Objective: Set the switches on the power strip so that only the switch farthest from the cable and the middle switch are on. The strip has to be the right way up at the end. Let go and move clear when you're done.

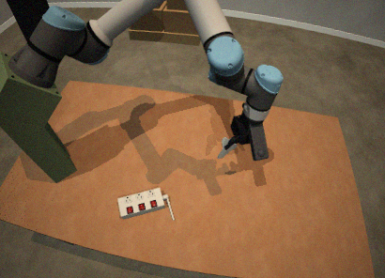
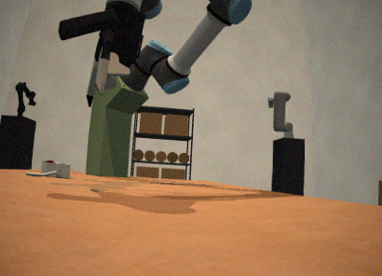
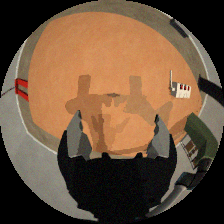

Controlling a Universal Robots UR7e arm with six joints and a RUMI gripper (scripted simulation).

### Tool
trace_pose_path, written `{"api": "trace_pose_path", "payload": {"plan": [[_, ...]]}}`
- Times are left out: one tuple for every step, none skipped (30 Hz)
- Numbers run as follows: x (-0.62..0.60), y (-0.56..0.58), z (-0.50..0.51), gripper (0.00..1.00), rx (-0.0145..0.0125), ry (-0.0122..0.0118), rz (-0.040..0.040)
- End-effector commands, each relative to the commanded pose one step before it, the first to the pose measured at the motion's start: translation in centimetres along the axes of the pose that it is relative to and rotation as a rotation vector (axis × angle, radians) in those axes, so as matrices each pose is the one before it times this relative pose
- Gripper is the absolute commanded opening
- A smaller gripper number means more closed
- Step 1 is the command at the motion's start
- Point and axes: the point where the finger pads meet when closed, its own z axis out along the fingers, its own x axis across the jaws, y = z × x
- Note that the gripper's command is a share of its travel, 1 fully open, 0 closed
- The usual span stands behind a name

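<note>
The white, rigid plastic power strip (image 1: 141,203) with three red rocker switches lies face up, apparently light and slide-prone, near-left on the orange mat (image 1: 291,214), well apart from the wide-open, empty two-jaw gripper (image 1: 241,146); press switches, don't grasp.

Switch positions on power strip (image 1: 142,203) too small to read — far off from gripper (image 1: 241,146) | strip mostly hidden edge-on in exterior view | arm (image 1: 141,12) cut off by top edge | one fingertip hidden behind wrist from above
</note>
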Motion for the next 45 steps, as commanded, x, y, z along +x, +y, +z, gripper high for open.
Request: {"api": "trace_pose_path", "payload": {"plan": [[0.312,-0.368,0.119,1.0,-0.00565,0.00509,-0.05632],[0.174,-0.139,0.083,1.0,-0.00121,0.00171,-0.02378],[0.181,-0.135,0.084,1.0,-0.00129,0.0017,-0.02426],[0.188,-0.131,0.086,1.0,-0.00137,0.00168,-0.02474],[0.195,-0.127,0.087,1.0,-0.00145,0.00166,-0.02521],[0.202,-0.122,0.089,1.0,-0.00154,0.00164,-0.02568],[0.209,-0.116,0.09,1.0,-0.00162,0.00161,-0.02614],[0.215,-0.11,0.092,1.0,-0.0017,0.00157,-0.02659],[0.222,-0.104,0.093,1.0,-0.00178,0.00153,-0.02704],[0.228,-0.097,0.094,1.0,-0.00187,0.00149,-0.02748],[0.234,-0.089,0.095,1.0,-0.00195,0.00143,-0.02791],[0.24,-0.081,0.097,1.0,-0.00203,0.00138,-0.02834],[0.245,-0.073,0.098,1.0,-0.00211,0.00131,-0.02876],[0.251,-0.064,0.099,1.0,-0.00219,0.00124,-0.02917],[0.255,-0.054,0.1,1.0,-0.00226,0.00117,-0.02957],[0.26,-0.044,0.101,1.0,-0.00233,0.00109,-0.02997],[0.0,0.0,0.0,1.0,0.0,0.0,0.0],[0.0,0.0,0.0,1.0,0.0,0.0,0.0],[0.264,-0.034,0.102,1.0,-0.0024,0.001,-0.03035],[0.267,-0.023,0.103,1.0,-0.00247,0.00091,-0.03073],[0.271,-0.012,0.104,1.0,-0.00253,0.00081,-0.0311],[0.273,0.0,0.105,1.0,-0.00259,0.00071,-0.03146],[0.275,0.012,0.105,1.0,-0.00264,0.0006,-0.03181],[0.277,0.024,0.106,1.0,-0.00269,0.00049,-0.03215],[0.278,0.037,0.107,1.0,-0.00273,0.00037,-0.03248],[0.278,0.05,0.107,1.0,-0.00277,0.00025,-0.0328],[0.277,0.063,0.108,1.0,-0.0028,0.00012,-0.03311],[0.276,0.076,0.108,1.0,-0.00283,-0.00001,-0.03341],[0.275,0.089,0.109,1.0,-0.00284,-0.00014,-0.0337],[0.0,0.0,0.0,1.0,0.0,0.0,0.0],[0.272,0.103,0.109,1.0,-0.00285,-0.00028,-0.03398],[0.269,0.116,0.11,1.0,-0.00286,-0.00041,-0.03424],[0.266,0.13,0.11,1.0,-0.00285,-0.00055,-0.0345],[0.0,0.0,0.0,1.0,0.0,0.0,0.0],[0.0,0.0,0.0,1.0,0.0,0.0,0.0],[0.261,0.143,0.11,1.0,-0.00284,-0.00069,-0.03475],[0.256,0.157,0.111,1.0,-0.00282,-0.00083,-0.03499],[0.25,0.17,0.111,1.0,-0.00279,-0.00097,-0.03521],[0.243,0.183,0.111,1.0,-0.00275,-0.00112,-0.03543],[0.236,0.196,0.111,1.0,-0.00271,-0.00126,-0.03563],[0.228,0.209,0.111,1.0,-0.00265,-0.0014,-0.03582],[0.0,0.0,0.0,1.0,0.0,0.0,0.0],[0.219,0.221,0.111,1.0,-0.00259,-0.00153,-0.036],[0.21,0.233,0.111,1.0,-0.00252,-0.00167,-0.03617],[0.2,0.244,0.11,1.0,-0.00244,-0.0018,-0.03632]]}}
